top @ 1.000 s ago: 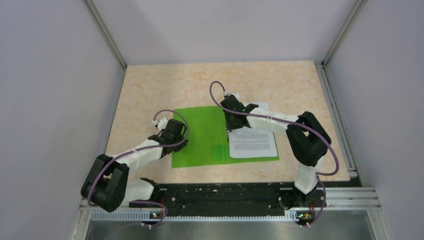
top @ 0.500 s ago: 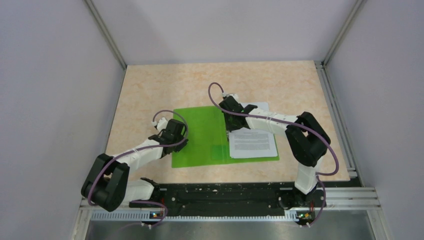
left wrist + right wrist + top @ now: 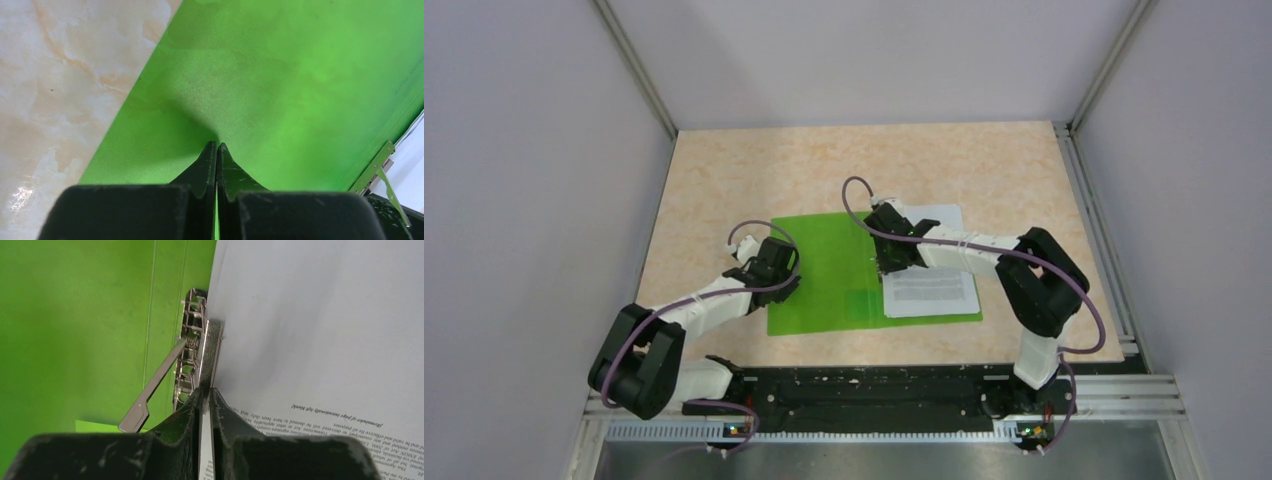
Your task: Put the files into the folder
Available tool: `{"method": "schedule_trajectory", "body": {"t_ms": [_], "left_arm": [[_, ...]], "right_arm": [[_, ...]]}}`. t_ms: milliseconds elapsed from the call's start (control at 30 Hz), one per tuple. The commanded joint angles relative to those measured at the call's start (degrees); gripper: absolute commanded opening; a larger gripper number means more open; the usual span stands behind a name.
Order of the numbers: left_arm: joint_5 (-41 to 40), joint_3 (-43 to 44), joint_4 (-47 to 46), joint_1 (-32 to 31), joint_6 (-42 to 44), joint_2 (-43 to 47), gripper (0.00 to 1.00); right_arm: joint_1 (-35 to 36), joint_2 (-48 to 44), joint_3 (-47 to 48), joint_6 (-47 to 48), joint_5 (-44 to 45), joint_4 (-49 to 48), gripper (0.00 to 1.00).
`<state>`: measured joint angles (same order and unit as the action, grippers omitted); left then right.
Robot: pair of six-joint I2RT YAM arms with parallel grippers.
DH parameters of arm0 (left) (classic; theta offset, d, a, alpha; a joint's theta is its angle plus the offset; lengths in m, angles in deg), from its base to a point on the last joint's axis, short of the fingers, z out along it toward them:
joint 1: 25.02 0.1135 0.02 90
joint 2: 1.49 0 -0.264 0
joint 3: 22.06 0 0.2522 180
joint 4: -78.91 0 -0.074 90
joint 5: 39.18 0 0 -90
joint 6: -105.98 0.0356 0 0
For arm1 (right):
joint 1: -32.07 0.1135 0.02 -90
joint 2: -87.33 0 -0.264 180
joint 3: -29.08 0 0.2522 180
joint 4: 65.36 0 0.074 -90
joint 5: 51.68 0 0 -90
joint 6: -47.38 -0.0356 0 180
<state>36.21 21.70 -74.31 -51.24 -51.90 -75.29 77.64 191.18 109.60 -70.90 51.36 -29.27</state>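
The green folder (image 3: 824, 262) lies open and flat on the table. The files (image 3: 932, 290), white sheets with printed text, lie on its right half. My left gripper (image 3: 786, 284) is shut and empty, with its tips pressed on the folder's left flap (image 3: 260, 85). My right gripper (image 3: 892, 264) is at the sheets' left edge by the spine. In the right wrist view its tips (image 3: 205, 389) are closed to a narrow slit around the near end of the metal clip (image 3: 209, 347). The clip's lever (image 3: 150, 400) stands raised. The files (image 3: 320, 330) lie against the clip.
The folder sits mid-table on the beige marbled surface (image 3: 724, 180). Grey walls and aluminium rails (image 3: 1104, 250) bound the table on the left, right and back. The clip's end (image 3: 380, 165) and a strip of paper show at the right edge of the left wrist view.
My right gripper has shifted slightly nearer along the sheets' left edge, and its wrist has turned. My left gripper stays pressed on the left flap.
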Motion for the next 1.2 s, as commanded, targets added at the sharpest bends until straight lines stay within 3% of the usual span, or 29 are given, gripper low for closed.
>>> {"method": "schedule_trajectory", "body": {"t_ms": [0,633,1167], "left_arm": [[-1.6,-1.3,6.3,-0.1,-0.6,-2.9,0.00],[-2.9,-0.5,7.3,-1.1,-0.2,-1.6,0.00],[-4.1,-0.2,6.9,-4.0,-2.7,-1.4,0.00]], "right_arm": [[1.0,-3.2,-1.4,-0.9,-0.2,-0.9,0.09],[1.1,-3.8,-1.8,-0.9,0.0,-2.5,0.10],[2.4,-9.8,4.6,0.9,3.5,3.5,0.25]]}}
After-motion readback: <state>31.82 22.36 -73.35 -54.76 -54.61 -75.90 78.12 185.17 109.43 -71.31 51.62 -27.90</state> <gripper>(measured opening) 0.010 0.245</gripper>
